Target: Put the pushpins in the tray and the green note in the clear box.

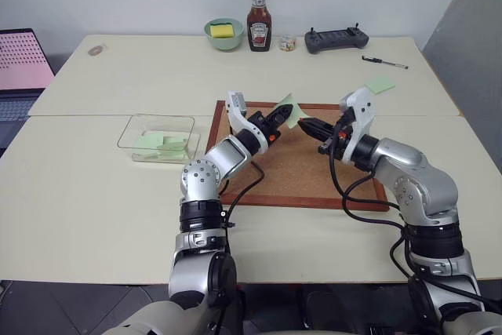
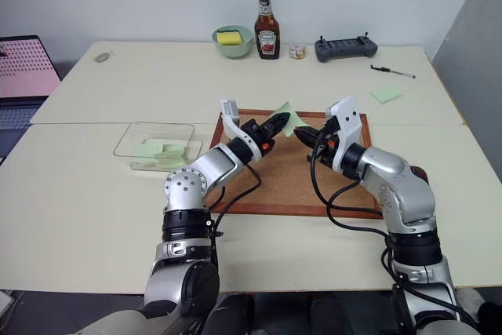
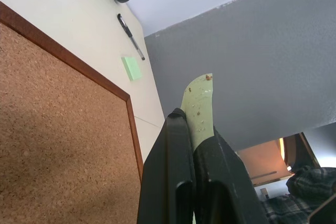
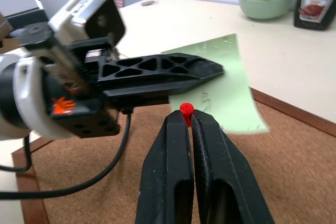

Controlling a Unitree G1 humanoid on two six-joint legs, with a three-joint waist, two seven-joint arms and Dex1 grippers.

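Centre frame: both arms raised, forearms converging. Left gripper [image 1: 281, 118] clamped tight, fingers angled up-right. Right gripper [image 1: 306, 125] closed, fingers pointing left, tip near the left's. Wrists bent inward.

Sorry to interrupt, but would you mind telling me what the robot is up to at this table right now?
It is clearing a wood-framed cork board. Its left tool is shut on a thin pale green paper note, held up above the board. Its right tool is shut on a tiny red-headed pushpin, close to the note. The shallow clear plastic box to the board's left already holds green notes, so this one has yet to go in.
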